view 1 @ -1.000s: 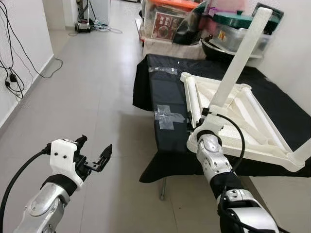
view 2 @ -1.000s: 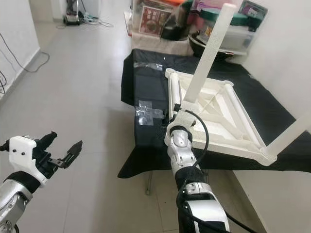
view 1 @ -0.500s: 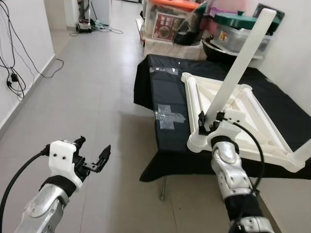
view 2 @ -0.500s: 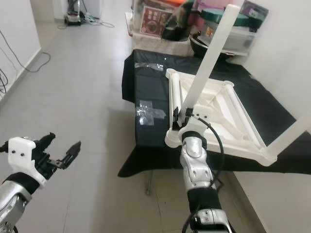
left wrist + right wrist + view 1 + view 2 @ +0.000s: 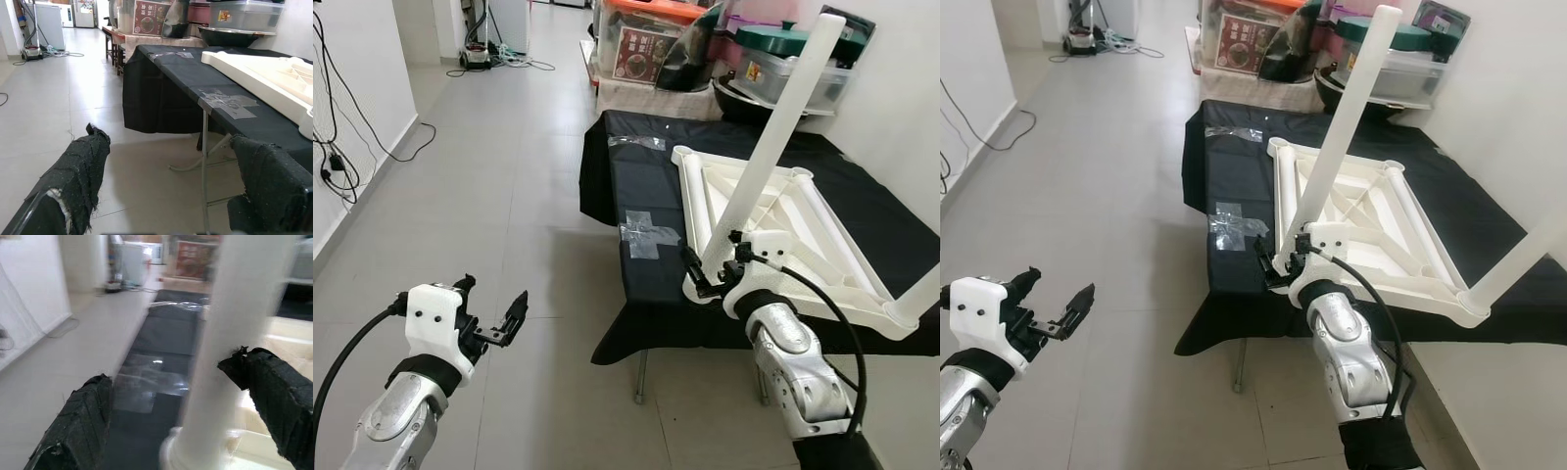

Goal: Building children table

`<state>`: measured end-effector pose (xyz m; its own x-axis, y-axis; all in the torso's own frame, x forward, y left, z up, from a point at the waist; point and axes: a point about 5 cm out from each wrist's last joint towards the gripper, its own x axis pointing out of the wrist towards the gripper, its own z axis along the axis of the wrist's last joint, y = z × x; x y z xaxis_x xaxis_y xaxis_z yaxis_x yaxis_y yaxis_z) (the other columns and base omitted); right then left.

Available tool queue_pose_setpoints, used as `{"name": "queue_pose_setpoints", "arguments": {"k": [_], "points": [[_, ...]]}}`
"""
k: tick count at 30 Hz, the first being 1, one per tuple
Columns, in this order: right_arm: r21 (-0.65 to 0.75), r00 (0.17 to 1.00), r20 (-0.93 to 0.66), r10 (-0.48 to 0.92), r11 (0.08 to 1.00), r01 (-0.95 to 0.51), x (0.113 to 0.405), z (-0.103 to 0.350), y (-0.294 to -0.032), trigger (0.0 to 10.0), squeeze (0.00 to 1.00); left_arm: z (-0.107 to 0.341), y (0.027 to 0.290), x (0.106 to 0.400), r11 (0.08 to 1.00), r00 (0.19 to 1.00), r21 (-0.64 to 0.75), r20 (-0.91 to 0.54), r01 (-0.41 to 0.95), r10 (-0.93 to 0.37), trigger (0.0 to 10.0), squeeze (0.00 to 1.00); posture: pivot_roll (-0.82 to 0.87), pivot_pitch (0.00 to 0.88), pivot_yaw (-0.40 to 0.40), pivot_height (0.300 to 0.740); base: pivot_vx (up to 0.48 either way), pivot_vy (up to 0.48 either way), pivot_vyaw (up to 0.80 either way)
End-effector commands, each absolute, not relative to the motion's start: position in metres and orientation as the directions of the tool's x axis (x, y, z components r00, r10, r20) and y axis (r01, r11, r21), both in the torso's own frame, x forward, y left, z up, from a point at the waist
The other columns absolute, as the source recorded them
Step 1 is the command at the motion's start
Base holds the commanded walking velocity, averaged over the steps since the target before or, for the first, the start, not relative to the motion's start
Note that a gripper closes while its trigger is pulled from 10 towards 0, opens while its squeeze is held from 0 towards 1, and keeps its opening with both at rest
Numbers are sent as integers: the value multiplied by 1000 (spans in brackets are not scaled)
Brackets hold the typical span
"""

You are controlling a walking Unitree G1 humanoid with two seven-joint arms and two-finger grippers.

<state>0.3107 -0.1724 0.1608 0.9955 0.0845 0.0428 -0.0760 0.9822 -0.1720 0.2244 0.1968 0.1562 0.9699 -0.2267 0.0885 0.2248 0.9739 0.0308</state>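
Glossy white plastic table [image 5: 773, 230], matt cloth [image 5: 646, 196]

The upturned white table [image 5: 783, 230] has a second leg [image 5: 918, 302] cut off by the frame's edge; the right wrist view is motion-blurred; the storage bins' [image 5: 651, 39] labels are too small to read.

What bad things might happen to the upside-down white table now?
1. The right claw is open beside the leaning leg, not gripping it, so a bump might tip the leg out of its socket.
2. The upside-down table top lies near the black table's edge; a push might slide it off.
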Motion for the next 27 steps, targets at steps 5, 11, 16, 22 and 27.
{"name": "queue_pose_setpoints", "arguments": {"k": [5,11,16,22,27], "points": [[-203,998,35,-58,977,64,305,159,-195,10000,0,156,194,222,973,970,42,88,226,-228,10000,0,101,0,-157,740,0,-480,0],[-200,999,30,-26,979,31,309,163,-194,10000,0,157,195,222,977,971,11,108,213,-213,10000,0,101,0,-161,740,0,-400,0],[-194,999,29,-28,980,33,315,163,-193,10000,0,158,195,222,978,972,6,113,208,-208,10000,0,105,0,-164,740,0,0,0],[-187,999,11,-44,981,45,325,161,-191,10000,0,156,194,223,977,972,-2,107,212,-210,10000,0,110,0,-165,740,0,0,0],[-183,999,9,-49,982,50,328,162,-190,10000,0,156,194,223,977,972,-11,107,212,-209,10000,0,112,0,-165,740,0,0,0]]}}
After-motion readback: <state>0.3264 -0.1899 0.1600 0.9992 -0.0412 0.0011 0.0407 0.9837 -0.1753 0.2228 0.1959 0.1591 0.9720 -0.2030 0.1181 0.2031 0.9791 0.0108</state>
